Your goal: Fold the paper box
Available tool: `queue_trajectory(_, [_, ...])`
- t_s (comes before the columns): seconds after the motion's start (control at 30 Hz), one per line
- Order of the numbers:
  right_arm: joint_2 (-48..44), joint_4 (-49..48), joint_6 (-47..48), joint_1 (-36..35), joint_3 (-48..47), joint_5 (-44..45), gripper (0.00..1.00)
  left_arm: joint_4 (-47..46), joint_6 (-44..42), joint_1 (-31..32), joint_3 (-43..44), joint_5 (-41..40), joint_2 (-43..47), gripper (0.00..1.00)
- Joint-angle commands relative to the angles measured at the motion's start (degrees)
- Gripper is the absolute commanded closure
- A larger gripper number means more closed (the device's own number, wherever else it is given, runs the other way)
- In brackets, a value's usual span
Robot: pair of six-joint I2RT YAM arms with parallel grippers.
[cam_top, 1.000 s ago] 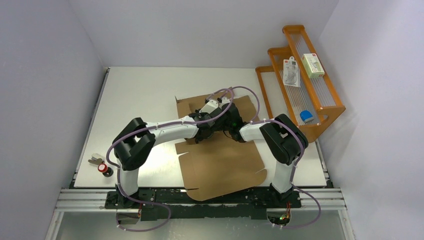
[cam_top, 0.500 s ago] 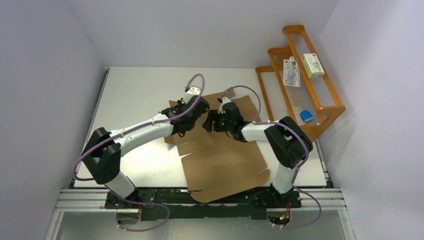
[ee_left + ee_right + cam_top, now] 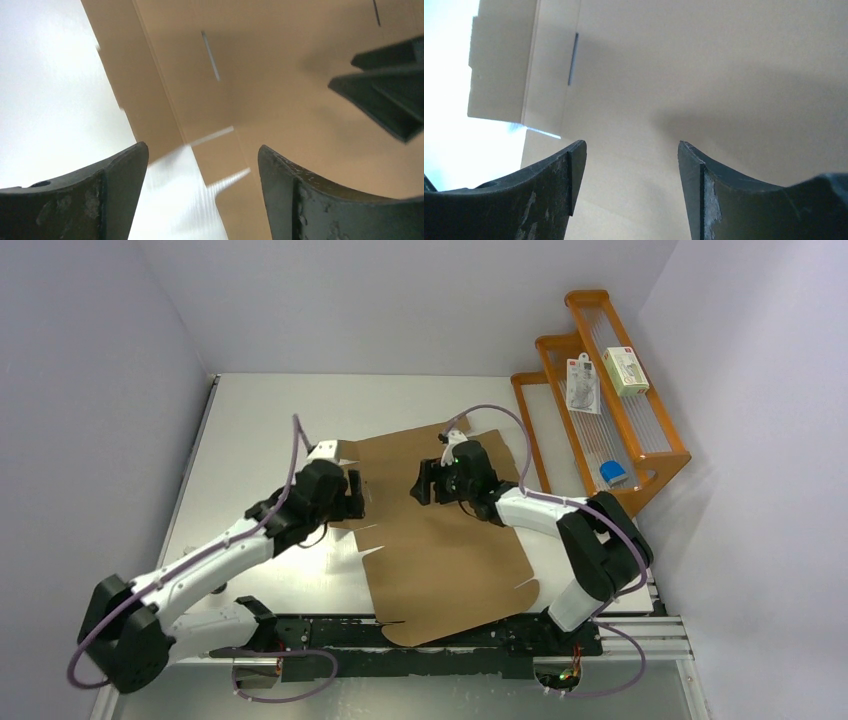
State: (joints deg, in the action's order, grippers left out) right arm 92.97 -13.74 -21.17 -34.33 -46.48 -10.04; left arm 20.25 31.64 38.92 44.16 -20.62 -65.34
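Top external: the paper box (image 3: 440, 540) lies flat, unfolded, on the worktop (image 3: 260, 420), your left fingers (image 3: 356, 484) at its nine o'clock edge, right fingers (image 3: 423, 482) over its far middle. Left wrist: fingers wide, empty, above the side flap (image 3: 135, 90). Right wrist: wide, empty too. Folding looks barely begun; next you'd need to grip that flap and lift.

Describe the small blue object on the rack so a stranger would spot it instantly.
Find the orange stepped rack at the right edge of the table. At its near end lies a small blue object. It is the only blue thing there; the two packages farther back are white.
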Motion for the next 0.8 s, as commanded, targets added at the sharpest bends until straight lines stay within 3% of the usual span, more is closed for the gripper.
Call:
queue_trajectory(0.0, [-1.84, 1.50, 0.88, -0.45, 3.41, -0.95, 0.28, -4.37, 7.49, -0.24, -8.45, 10.85, 7.51, 0.14])
queue_trajectory(0.27, [1.48, -0.40, -0.85, -1.06, 4.39, -1.74, 0.28, -7.03, 10.47, -2.71, -14.72, 9.82, 8.66, 0.09])
queue_trajectory(0.47, [7.07, -3.15, -3.30, -3.00, 3.08, -1.29, 0.29, -17.63, 12.37, -8.64, -19.86, 18.12, 5.08, 0.09])
queue_trajectory(0.77, [14.99, -5.96, -6.55, -5.38, -4.20, 1.74, 0.30, -27.38, 9.70, -17.10, -12.29, 24.29, -11.09, 0.11])
